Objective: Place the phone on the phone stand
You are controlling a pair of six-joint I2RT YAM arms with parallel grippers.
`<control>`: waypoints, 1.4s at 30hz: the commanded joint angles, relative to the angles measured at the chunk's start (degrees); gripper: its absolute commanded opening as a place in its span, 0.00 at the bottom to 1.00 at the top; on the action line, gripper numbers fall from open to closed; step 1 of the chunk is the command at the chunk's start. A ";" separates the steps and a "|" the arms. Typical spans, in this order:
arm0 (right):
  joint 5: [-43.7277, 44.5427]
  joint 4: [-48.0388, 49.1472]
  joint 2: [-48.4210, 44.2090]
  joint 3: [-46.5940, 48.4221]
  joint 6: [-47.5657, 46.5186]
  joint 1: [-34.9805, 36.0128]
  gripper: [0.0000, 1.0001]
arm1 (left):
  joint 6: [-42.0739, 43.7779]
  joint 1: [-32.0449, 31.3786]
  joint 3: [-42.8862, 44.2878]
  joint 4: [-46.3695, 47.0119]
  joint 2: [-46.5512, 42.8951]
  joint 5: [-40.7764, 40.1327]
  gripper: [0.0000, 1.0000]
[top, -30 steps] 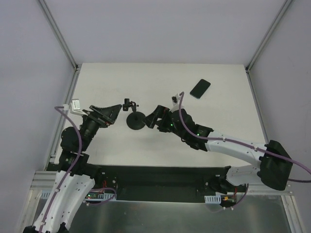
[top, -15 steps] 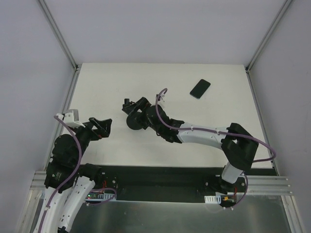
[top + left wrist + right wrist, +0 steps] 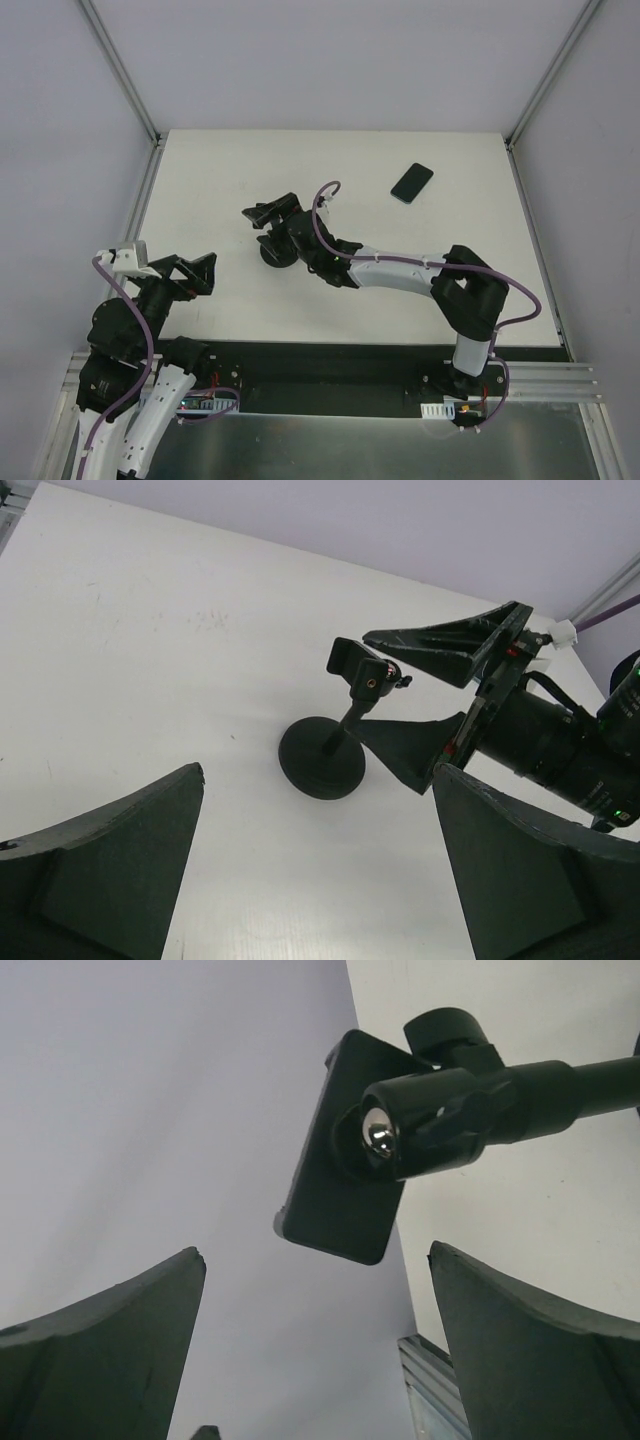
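The phone [image 3: 411, 183] lies flat on the white table at the back right, away from both grippers. The phone stand [image 3: 272, 254] stands upright at mid table. In the left wrist view its disc base [image 3: 322, 760], stem and clamp head [image 3: 359, 670] show clearly. My right gripper [image 3: 258, 218] is open, with one finger on each side of the stand's head and upper stem. In the right wrist view the clamp head [image 3: 345, 1190] and ball joint hang just beyond my fingertips [image 3: 540, 1350]. My left gripper [image 3: 195, 265] is open and empty, left of the stand and nearer the front.
The white table [image 3: 200, 180] is bounded by grey walls and aluminium frame posts [image 3: 120, 70]. The right arm's white link [image 3: 400, 272] lies across the middle of the table, with a purple cable looping above it.
My right arm has swung left, and its open fingers now straddle the stand's head. My left arm has drawn back toward the near left corner. The phone has not moved.
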 commanded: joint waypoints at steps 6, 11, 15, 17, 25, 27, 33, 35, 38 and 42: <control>0.93 -0.60 2.21 4.81 9.39 -1.18 0.99 | -1.56 -0.50 -0.31 -0.31 -0.70 0.01 0.94; 2.26 -1.92 2.30 6.04 9.57 -1.62 0.76 | -1.48 -0.50 -0.05 -0.31 -0.61 -0.16 0.93; 1.65 -1.66 3.00 6.22 10.89 -2.23 0.64 | -1.48 -0.50 0.30 -0.31 -0.17 0.01 0.93; 0.86 -0.96 3.27 6.05 10.98 -2.67 0.52 | -1.48 -0.50 0.66 -0.31 0.09 0.19 0.93; -4.14 5.89 0.63 -1.41 2.21 -4.08 0.01 | -2.62 -0.41 1.01 -0.22 1.32 1.15 0.96; -9.58 8.44 0.02 -2.56 -5.75 -5.22 0.01 | -3.06 -0.50 1.10 0.31 2.81 3.26 0.97; -40.24 7.50 -0.25 -2.84 -20.64 -12.33 0.01 | -5.16 -0.50 1.18 2.15 8.26 10.99 0.99; -50.41 0.67 -1.12 -2.48 -28.02 -14.71 0.01 | -5.87 -0.50 1.36 3.47 11.23 13.45 0.99; -55.81 -9.08 -4.90 -4.84 -38.21 -16.99 0.01 | -6.57 -0.50 1.80 5.57 15.36 18.02 0.99; -65.40 -21.34 -6.31 -3.27 -50.01 -19.28 0.01 | -7.28 -0.41 2.24 9.18 22.22 24.52 0.99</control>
